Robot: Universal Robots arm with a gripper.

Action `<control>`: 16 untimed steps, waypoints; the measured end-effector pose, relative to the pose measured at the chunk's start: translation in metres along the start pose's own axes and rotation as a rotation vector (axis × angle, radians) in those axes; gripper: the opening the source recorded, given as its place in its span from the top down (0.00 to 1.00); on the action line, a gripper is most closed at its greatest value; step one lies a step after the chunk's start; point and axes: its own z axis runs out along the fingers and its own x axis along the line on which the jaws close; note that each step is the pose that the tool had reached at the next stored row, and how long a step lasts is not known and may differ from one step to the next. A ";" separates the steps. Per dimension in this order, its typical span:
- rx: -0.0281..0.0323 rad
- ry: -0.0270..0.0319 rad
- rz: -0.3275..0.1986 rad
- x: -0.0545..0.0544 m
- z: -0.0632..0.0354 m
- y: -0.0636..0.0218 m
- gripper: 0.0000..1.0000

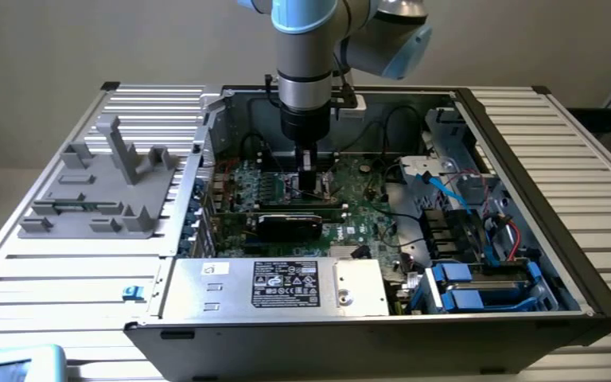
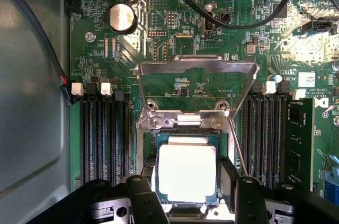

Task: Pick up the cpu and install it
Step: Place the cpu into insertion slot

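Observation:
The cpu [image 2: 187,173], a flat square chip with a bright silver top, lies level within the socket [image 2: 151,144] on the green motherboard. My gripper [image 2: 188,177] reaches straight down over it, and its black fingers [image 2: 229,176] press against two opposite edges of the chip, shut on it. The socket's metal load frame [image 2: 196,65] stands swung open beyond the chip. In the exterior view the gripper [image 1: 308,185] is deep inside the open computer case [image 1: 518,159], at the middle of the board.
Memory slots [image 2: 100,134] flank the socket on both sides. Black cables [image 2: 233,20] arch over the board. A black card [image 1: 289,223] sits just in front of the gripper, a power supply [image 1: 274,282] at the case front, and a grey fixture [image 1: 109,183] on the exterior view's left.

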 end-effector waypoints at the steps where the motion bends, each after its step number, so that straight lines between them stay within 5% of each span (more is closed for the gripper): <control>1: 0.0000 0.0001 0.000 0.000 0.0000 0.0000 0.44; 9: -0.0038 0.0114 0.001 -0.001 0.0000 0.0000 0.44; 16: -0.0045 0.0132 0.001 -0.001 0.0001 -0.0001 0.44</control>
